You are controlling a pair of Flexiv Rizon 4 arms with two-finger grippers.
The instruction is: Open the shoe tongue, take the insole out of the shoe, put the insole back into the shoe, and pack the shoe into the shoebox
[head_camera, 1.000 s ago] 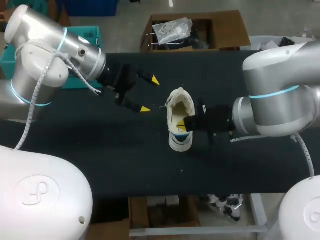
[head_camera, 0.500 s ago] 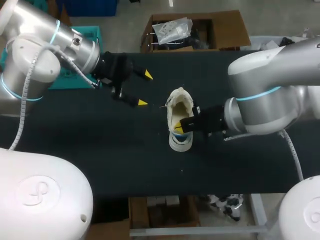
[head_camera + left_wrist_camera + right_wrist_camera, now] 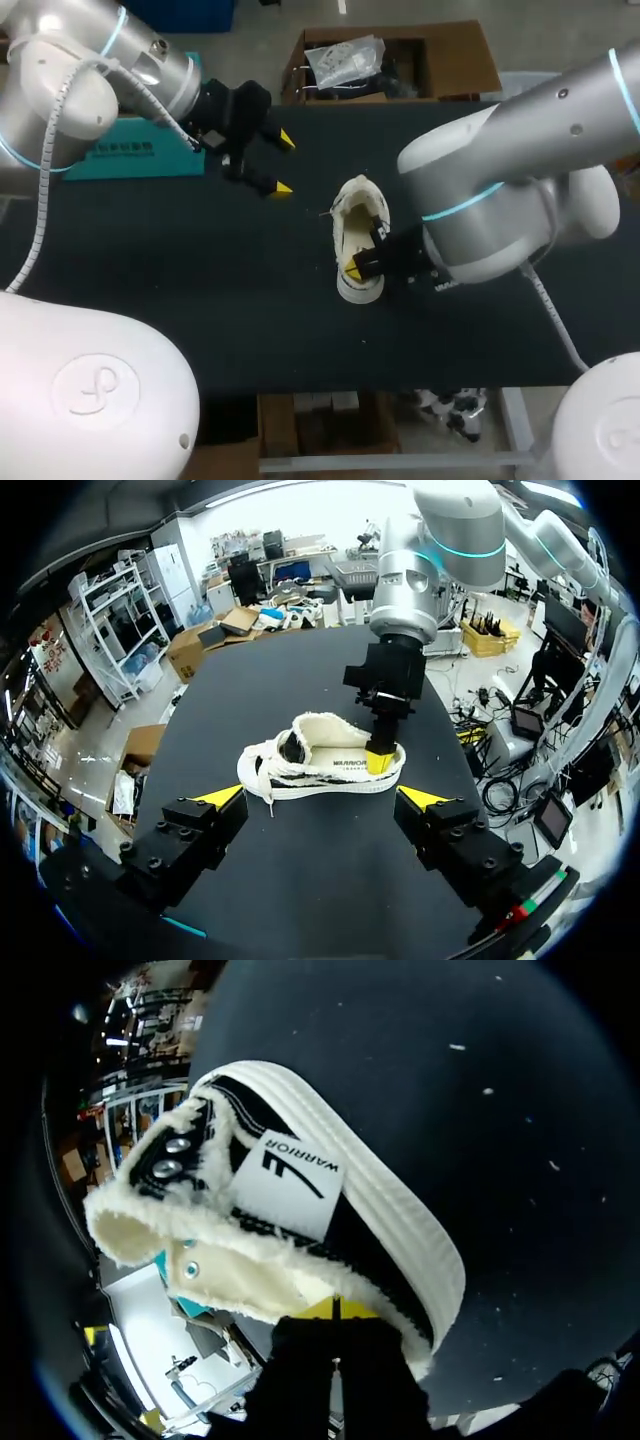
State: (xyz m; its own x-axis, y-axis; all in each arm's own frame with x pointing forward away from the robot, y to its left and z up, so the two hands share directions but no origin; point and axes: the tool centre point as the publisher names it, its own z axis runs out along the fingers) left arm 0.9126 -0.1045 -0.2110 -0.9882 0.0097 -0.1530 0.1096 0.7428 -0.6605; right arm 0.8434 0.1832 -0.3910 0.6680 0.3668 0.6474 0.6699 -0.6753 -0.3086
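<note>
At the heel of the shoe (image 3: 357, 212) sits the right gripper (image 3: 354, 268), grip unclear; the left gripper (image 3: 283, 163) hangs open nearby.

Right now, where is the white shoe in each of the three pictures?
Head view: the shoe lies near the middle of the table.
Left wrist view: the shoe is ahead of the open left end effector.
Right wrist view: the shoe is close up, just ahead of the right end effector.
Shared landmark: the right end effector at the shoe's heel end.
</note>
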